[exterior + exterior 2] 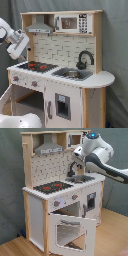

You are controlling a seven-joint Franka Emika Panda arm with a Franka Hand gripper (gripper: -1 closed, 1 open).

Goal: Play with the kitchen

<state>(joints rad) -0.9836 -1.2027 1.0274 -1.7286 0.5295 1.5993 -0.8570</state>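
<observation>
A tall toy kitchen of white panels and pale wood is seen standing on a wooden floor before a grey backdrop, filling the middle of both exterior views. It is judged stiff and too bulky to lift as a whole, with smooth painted faces that would slip under the fingers; only its small moving parts are judged fit to be taken hold of. From left to right in the first exterior view, the robot's gripper is held above the left end of the counter, near the grey hood; whether its fingers are spread or closed cannot be told. Next comes the black stovetop with red rings, then the grey sink with its curved black faucet, and a microwave on the upper shelf. The knobs below the stovetop are judged the easiest holds. In the second exterior view the oven door is shown hanging open, its top edge offering a grip; the door is also partly visible in the first exterior view, where the microwave front is plainer.
</observation>
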